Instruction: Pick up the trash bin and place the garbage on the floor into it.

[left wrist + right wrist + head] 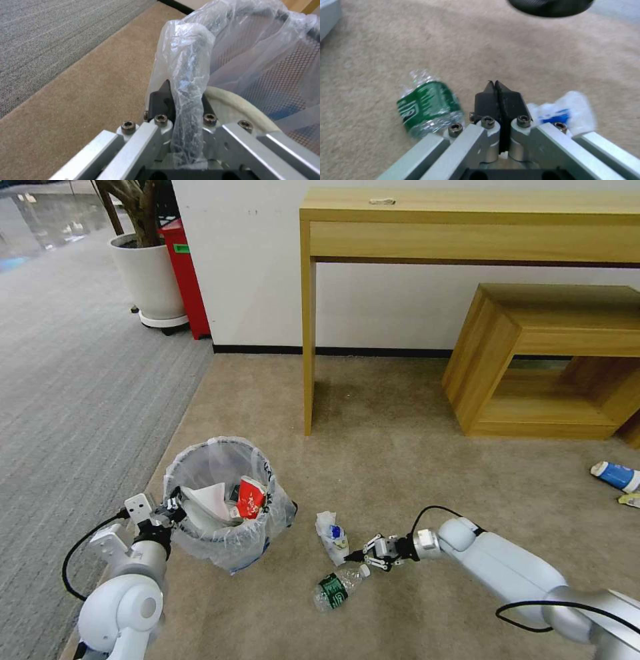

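Looking down, you see the right gripper (371, 557) closed and empty, low over the floor; the bottle (339, 587) lies just beside it, nearer you; the left gripper (175, 508) pinches the bin (227, 507) rim.

Tan carpet (400, 400), white wall (267, 260), wooden desk (467, 227).

A long light-wood counter (467, 227) stands against the white wall (253, 260), with a small pale object (382, 201) lying on its top. Beside it sits a low open-sided wooden bench (553, 360). On the far left, a big white plant pot (148, 280) holds a tree trunk, just beside a tall red box (185, 273). Beige carpet (400, 447) meets grey striped carpet (73, 380).
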Controlling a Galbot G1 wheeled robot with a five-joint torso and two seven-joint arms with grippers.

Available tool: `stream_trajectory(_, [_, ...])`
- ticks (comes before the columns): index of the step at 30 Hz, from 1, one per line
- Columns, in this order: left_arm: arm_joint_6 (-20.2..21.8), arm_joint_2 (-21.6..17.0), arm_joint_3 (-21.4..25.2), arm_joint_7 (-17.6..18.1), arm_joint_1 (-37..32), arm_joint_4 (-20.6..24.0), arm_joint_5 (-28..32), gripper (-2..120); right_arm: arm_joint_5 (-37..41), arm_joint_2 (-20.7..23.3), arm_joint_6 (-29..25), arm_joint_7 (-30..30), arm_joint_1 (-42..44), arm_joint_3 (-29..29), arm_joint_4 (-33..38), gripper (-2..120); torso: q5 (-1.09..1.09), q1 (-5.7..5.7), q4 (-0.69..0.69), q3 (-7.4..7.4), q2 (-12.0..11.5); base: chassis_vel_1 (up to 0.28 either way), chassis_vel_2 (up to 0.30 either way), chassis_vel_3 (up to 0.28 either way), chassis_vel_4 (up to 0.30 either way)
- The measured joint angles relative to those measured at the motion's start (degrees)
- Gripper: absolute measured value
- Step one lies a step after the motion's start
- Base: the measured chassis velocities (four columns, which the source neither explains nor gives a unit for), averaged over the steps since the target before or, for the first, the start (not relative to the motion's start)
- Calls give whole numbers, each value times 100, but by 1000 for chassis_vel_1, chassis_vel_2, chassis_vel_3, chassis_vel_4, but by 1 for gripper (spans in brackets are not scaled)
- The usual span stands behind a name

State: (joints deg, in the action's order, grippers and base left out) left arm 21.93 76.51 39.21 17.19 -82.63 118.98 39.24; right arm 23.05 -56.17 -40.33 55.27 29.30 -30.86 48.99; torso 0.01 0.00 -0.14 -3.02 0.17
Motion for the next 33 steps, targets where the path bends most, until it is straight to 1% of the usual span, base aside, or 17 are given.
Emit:
stream_trajectory(5, [-9, 6, -39, -10, 10, -42, -33, 2, 21, 143, 31, -50, 95, 161, 184, 0, -1, 0, 1, 0, 1, 0, 0, 0, 0])
stream_trajectory(12, [-10, -16, -38, -13, 14, -15, -12, 2, -84, 134, 51, -132, 201, 114, 186, 0, -1, 0, 0, 0, 1, 0, 0, 0, 0])
stream_trajectory(14, [-10, -46, -19, -9, 11, 6, 6, 2, -112, 121, 73, -144, 214, 46, 165, 10, -1, 0, 0, 0, 1, 0, 0, 0, 0])
stream_trajectory(15, [-10, -46, -19, -9, 11, 6, 6, 2, -112, 121, 73, -144, 214, 46, 165, 10, -1, 0, 0, 0, 1, 0, 0, 0, 0])
stream_trajectory(18, [-10, -85, 16, 9, 15, 45, 56, 2, -179, 84, 78, -148, 220, -70, 35, 23, -1, 0, 1, 0, 1, 0, 0, 0, 0])
stream_trajectory(19, [-10, -85, 16, 9, 15, 45, 56, 2, -179, 84, 78, -148, 220, -70, 35, 23, -1, 0, 1, 0, 1, 0, 0, 0, 0])
stream_trajectory(21, [-9, -101, 25, 18, 20, 59, 80, 2, -237, 40, 71, -142, 226, -120, -91, 35, -1, 0, 0, 0, 1, 0, 0, 0, 0])
stream_trajectory(22, [-7, -102, 26, 21, 27, 62, 90, 2, -273, 10, 62, -125, 227, -135, -168, 38, -1, 0, 1, 0, 1, 0, 0, 0, 0])
stream_trajectory(23, [-7, -102, 26, 21, 27, 62, 90, 2, -273, 10, 62, -125, 227, -135, -168, 38, -1, 0, 1, 0, 1, 0, 0, 0, 0])
stream_trajectory(25, [-5, -100, 28, 23, 38, 65, 98, 2, -319, -31, 40, -78, 227, -169, -304, 50, -1, 0, 1, 0, 2, 0, 0, 0, 0])
stream_trajectory(26, [-3, -96, 29, 24, 44, 65, 100, 2, -345, -46, 34, -64, 227, -182, -361, 53, -1, 0, 1, 0, 1, 0, 0, 0, 0])
stream_trajectory(27, [-3, -96, 29, 24, 44, 65, 100, 2, -345, -46, 34, -64, 227, -182, -361, 53, -1, 0, 1, 0, 1, 0, 0, 0, 0])
stream_trajectory(30, [-1, -80, 29, 26, 47, 73, 103, 2, -356, -88, 1, -39, 237, -209, -559, 70, -1, 0, 0, 0, 1, 0, 0, 0, 0])
stream_trajectory(31, [-1, -80, 29, 26, 47, 73, 103, 2, -356, -88, 1, -39, 237, -209, -559, 70, -1, 0, 0, 0, 1, 0, 0, 0, 0])
stream_trajectory(33, [-1, -79, 29, 27, 45, 83, 103, 2, -351, -106, -15, -34, 245, -212, -659, 80, -1, 0, 0, 0, 1, 0, 0, 0, 0])
